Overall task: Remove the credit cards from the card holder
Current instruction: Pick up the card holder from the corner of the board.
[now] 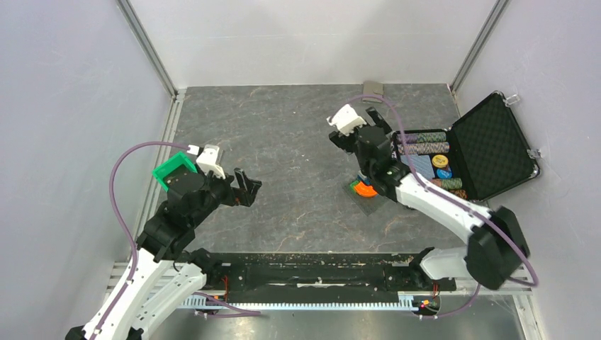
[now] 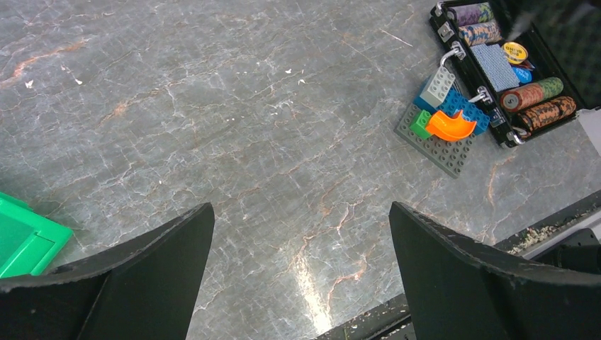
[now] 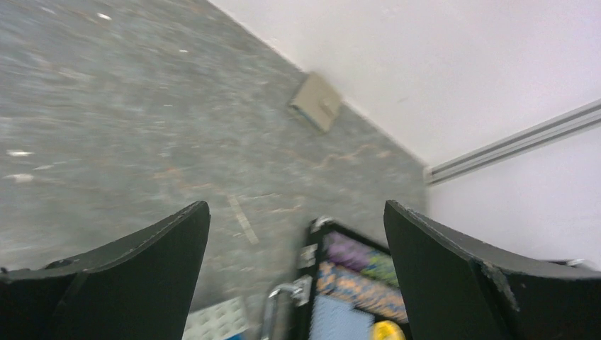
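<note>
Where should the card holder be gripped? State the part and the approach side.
Grip the card holder across its two side edges, jaws coming down from above. It lies flat and closed close to the back wall, so the far edge probably leaves no room for a jaw.

Matt card holder (image 3: 317, 103), foam-lined case (image 1: 492, 142), stone-look table (image 1: 283, 142)
</note>
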Robot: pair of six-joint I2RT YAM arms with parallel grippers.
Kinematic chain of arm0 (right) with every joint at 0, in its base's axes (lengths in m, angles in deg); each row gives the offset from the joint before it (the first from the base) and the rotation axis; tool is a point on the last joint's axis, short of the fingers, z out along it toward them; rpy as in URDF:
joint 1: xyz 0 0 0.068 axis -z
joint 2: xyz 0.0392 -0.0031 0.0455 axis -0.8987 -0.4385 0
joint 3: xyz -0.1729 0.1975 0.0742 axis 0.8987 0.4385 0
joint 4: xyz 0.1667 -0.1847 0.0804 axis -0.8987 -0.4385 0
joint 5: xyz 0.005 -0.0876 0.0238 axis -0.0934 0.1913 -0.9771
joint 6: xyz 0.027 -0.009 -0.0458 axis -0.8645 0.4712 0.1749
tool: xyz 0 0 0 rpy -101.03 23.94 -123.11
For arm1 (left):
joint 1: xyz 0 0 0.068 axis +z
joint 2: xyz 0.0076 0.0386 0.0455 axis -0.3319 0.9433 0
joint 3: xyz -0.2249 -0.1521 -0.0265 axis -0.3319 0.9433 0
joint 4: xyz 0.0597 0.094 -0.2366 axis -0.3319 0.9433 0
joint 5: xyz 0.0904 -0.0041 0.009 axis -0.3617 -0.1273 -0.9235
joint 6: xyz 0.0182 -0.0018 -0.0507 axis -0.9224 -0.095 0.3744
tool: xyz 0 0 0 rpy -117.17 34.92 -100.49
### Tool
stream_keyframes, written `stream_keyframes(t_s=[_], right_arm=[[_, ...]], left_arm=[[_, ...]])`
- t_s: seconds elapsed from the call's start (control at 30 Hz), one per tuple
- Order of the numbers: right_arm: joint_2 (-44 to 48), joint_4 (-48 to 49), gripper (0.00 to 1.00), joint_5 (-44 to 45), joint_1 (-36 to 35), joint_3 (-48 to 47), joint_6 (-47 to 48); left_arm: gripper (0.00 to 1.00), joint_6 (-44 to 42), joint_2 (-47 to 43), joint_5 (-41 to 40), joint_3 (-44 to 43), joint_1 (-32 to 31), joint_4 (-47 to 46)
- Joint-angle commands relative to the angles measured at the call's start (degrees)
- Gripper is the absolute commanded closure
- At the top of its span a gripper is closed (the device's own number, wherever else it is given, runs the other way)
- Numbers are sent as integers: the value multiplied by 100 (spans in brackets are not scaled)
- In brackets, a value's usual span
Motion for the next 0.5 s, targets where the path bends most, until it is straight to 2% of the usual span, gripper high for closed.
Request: stream_keyframes(t_s=[0.0, 0.1, 0.27, 0.47], right_arm=[[-889, 1289, 4, 844, 181, -366, 2235], [-1525, 1567, 5, 598, 516, -609, 2516], [-2790, 2198, 6, 756, 904, -1124, 3363], [-4387, 2181, 9, 680, 1395, -2239, 4164]], left_arm=[[0, -217, 23, 211, -6, -13, -207], [0, -203, 1, 217, 2, -13, -199], [0, -185, -81, 217, 25, -14, -214], [0, -218, 150, 211, 38, -13, -209]])
